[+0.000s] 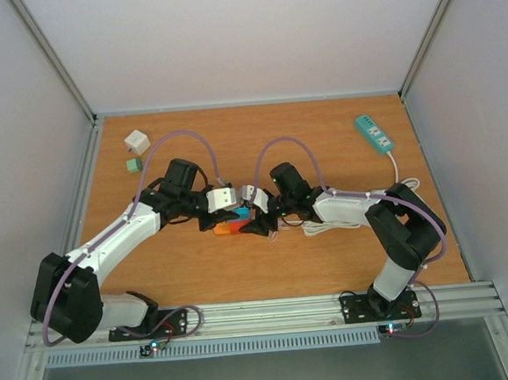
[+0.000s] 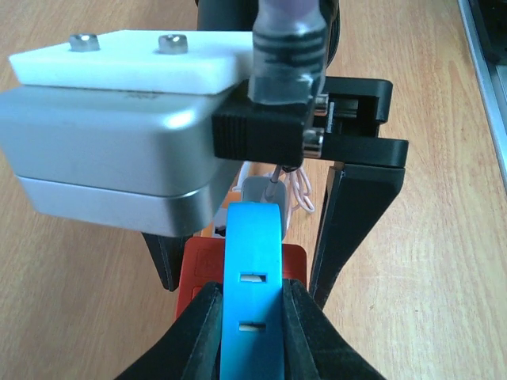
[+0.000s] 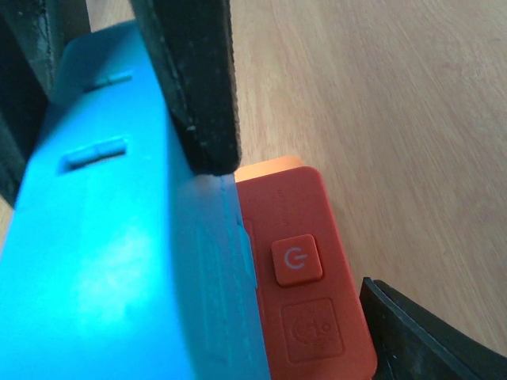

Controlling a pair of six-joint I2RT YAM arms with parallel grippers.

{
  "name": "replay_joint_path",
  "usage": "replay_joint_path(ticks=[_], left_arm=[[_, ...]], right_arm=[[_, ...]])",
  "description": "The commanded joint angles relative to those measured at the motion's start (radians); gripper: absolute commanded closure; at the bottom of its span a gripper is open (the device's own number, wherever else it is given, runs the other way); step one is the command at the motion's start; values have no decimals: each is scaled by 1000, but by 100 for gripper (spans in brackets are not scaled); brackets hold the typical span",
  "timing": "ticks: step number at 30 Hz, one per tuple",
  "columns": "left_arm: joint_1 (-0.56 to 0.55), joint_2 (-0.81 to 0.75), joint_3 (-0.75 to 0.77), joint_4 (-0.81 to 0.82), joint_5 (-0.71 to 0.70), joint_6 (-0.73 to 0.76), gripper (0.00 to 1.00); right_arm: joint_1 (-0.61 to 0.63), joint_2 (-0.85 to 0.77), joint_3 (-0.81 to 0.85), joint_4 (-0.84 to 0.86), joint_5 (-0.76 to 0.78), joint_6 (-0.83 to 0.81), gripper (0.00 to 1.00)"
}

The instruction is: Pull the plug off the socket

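Observation:
A blue plug (image 1: 239, 216) stands in an orange socket strip (image 1: 225, 229) at the middle of the table. My left gripper (image 2: 252, 317) is shut on the blue plug (image 2: 253, 245), one black finger on each broad side. In the left wrist view the orange socket (image 2: 204, 265) lies beneath the plug. My right gripper (image 1: 256, 225) straddles the socket from the opposite side and is open; one of its fingers (image 2: 341, 229) stands a little off the strip's edge. In the right wrist view the socket's power button (image 3: 297, 261) shows beside the plug (image 3: 119, 261), with one right finger (image 3: 420, 332) by the strip's edge.
A teal power strip (image 1: 373, 133) lies at the back right, its white cable (image 1: 327, 226) coiled under the right arm. A white cube adapter (image 1: 137, 143) and a small green block (image 1: 133, 165) sit at the back left. White walls enclose the table.

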Motion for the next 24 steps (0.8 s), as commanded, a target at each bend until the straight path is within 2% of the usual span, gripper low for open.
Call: replay_joint_path(ticks=[1, 16, 20, 24], left_arm=[[-2, -11, 67, 33, 105, -29, 92], [21, -2, 78, 27, 136, -23, 94], [22, 1, 79, 7, 123, -2, 95], [27, 1, 81, -13, 116, 13, 96]], right_arm=[[3, 25, -13, 31, 25, -25, 29], [3, 39, 3, 1, 14, -26, 44], [1, 40, 8, 0, 10, -15, 41], [0, 34, 32, -13, -5, 15, 29]])
